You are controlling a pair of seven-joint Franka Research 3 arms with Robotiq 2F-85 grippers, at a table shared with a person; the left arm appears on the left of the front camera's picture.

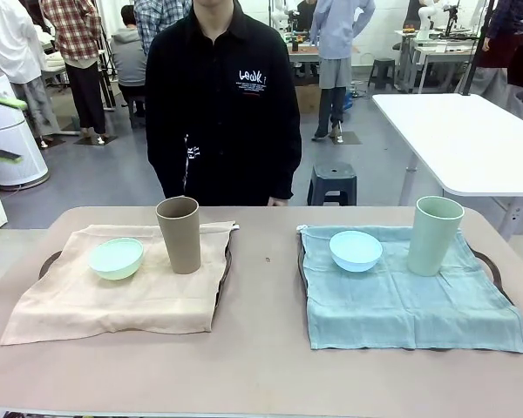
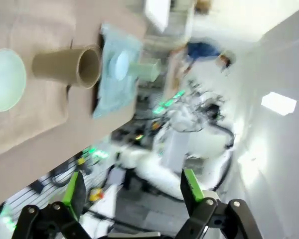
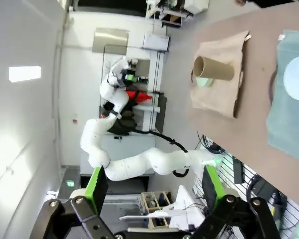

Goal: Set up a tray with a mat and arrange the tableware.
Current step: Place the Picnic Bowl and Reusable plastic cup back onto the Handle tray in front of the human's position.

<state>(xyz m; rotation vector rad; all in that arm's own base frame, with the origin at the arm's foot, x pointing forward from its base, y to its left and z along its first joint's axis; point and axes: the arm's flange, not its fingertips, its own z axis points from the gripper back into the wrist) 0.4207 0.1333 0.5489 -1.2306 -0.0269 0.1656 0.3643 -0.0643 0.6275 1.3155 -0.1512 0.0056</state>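
Observation:
Two trays sit side by side on the table. The left tray (image 1: pixel 48 262) carries a beige mat (image 1: pixel 87 305) with a pale green bowl (image 1: pixel 116 258) and a brown cup (image 1: pixel 179 233) upright on it. A teal mat (image 1: pixel 410 305) covers the right tray (image 1: pixel 491 264) and holds a light blue bowl (image 1: pixel 356 250) and a pale green cup (image 1: pixel 435 235). My left gripper (image 2: pixel 133 191) is open and off the table, well clear of the brown cup (image 2: pixel 65 64). My right gripper (image 3: pixel 154 186) is also open, far from the brown cup (image 3: pixel 213 68) and the light blue bowl (image 3: pixel 296 78).
A person in a black shirt (image 1: pixel 222 96) stands at the far edge of the table, one hand partly in sight. Bare tabletop (image 1: pixel 261 287) runs between the two trays and along the front. A white table (image 1: pixel 462 131) stands behind on the right.

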